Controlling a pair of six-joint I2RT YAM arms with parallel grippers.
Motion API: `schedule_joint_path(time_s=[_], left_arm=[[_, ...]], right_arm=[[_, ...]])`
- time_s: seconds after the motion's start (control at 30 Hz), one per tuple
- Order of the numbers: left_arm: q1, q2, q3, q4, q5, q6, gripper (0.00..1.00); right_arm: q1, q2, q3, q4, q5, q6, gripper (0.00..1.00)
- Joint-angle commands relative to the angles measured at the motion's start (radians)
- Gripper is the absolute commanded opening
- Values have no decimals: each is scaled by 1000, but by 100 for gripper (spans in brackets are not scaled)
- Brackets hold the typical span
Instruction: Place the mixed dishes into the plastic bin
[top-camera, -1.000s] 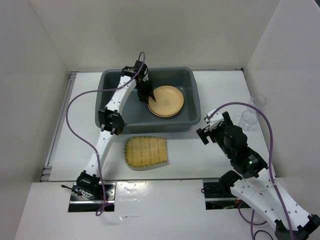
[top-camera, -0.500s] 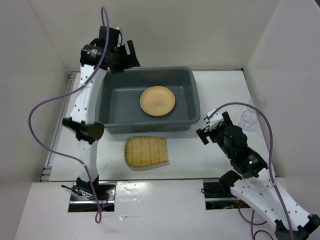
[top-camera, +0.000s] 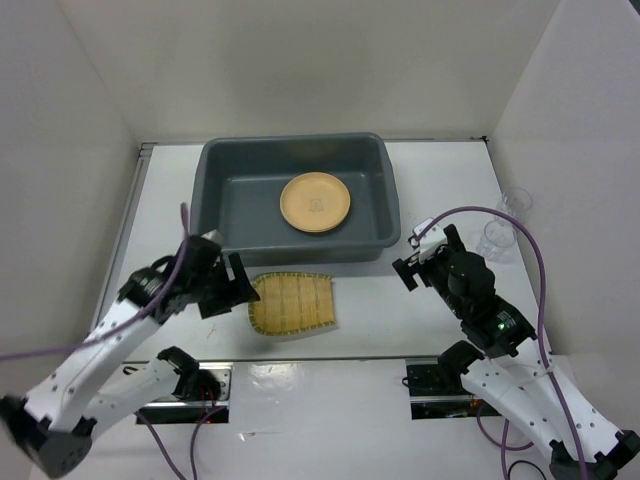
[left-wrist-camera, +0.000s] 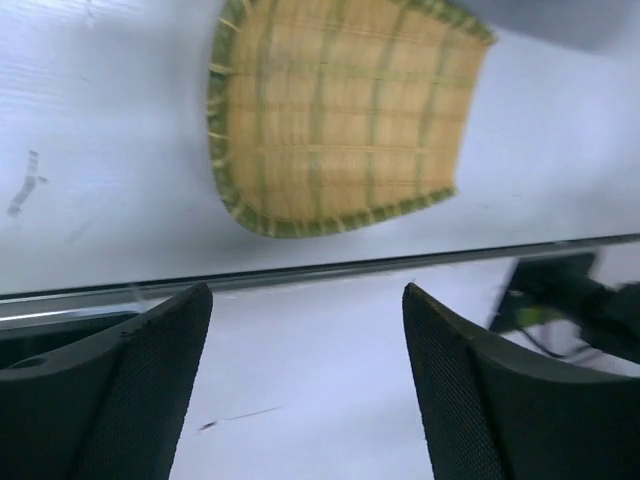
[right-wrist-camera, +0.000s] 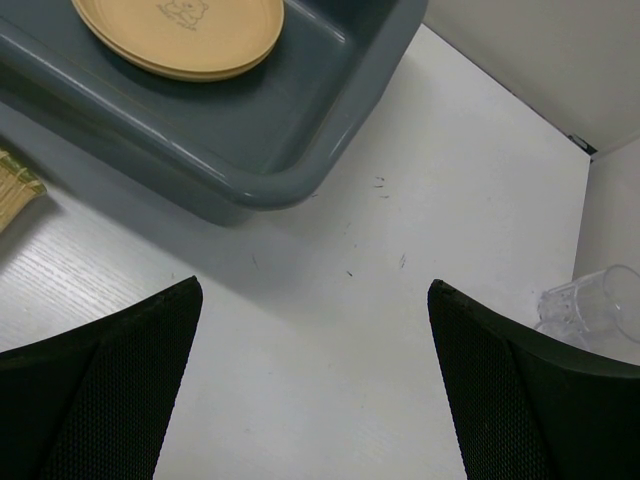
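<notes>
The left gripper (left-wrist-camera: 305, 400) is wide open and holds nothing. It hangs low just to the left of the woven tray (top-camera: 292, 303), with its fingers pointing toward it. The right gripper (right-wrist-camera: 310, 400) is wide open and empty too. It hangs above the white table (top-camera: 440, 190), near the right front corner of the gray bin (top-camera: 296, 143). Inside the bin lie the yellow plates (top-camera: 316, 202), which look like two stacked one on the other, so I think that part of the job is done. The tray is not in yet. It lies flat on the table between the front wall of the bin and the near table edge, close to both. Two clear cups (top-camera: 497, 238) are not in yet either. They stand far to the right, close to the side wall. The bin has lots of room left around the plates. The tray sits in a tight strip, so the left gripper has little space there. The table between the bin and the cups is bare, so the right arm has open room.
</notes>
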Motion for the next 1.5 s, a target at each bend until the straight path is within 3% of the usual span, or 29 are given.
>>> schedule_joint_path(time_s=[0.0, 0.07, 0.27, 0.4, 0.63, 0.8, 1.2, 1.47], left_arm=[[18, -144, -91, 194, 121, -92, 85], [18, -171, -132, 217, 131, -69, 100], [18, -230, -317, 357, 209, -90, 100], [8, -322, -435, 368, 161, -162, 100], [-23, -274, -441, 322, 1, -270, 100], [-23, -241, -492, 375, -63, -287, 100], [-14, -369, -642, 483, -22, -348, 96], [-14, -276, -674, 566, -13, -358, 95]], right_arm=[[7, -9, -3, 21, 3, 5, 98], [7, -9, -3, 21, 3, 5, 98], [7, 1, -3, 21, -6, 5, 98], [7, 1, -3, 21, -6, 5, 98], [7, 1, -3, 21, -6, 5, 98], [7, -9, -3, 21, -6, 5, 98], [7, 1, -3, 12, -15, 5, 98], [7, 19, -3, 12, -15, 5, 98]])
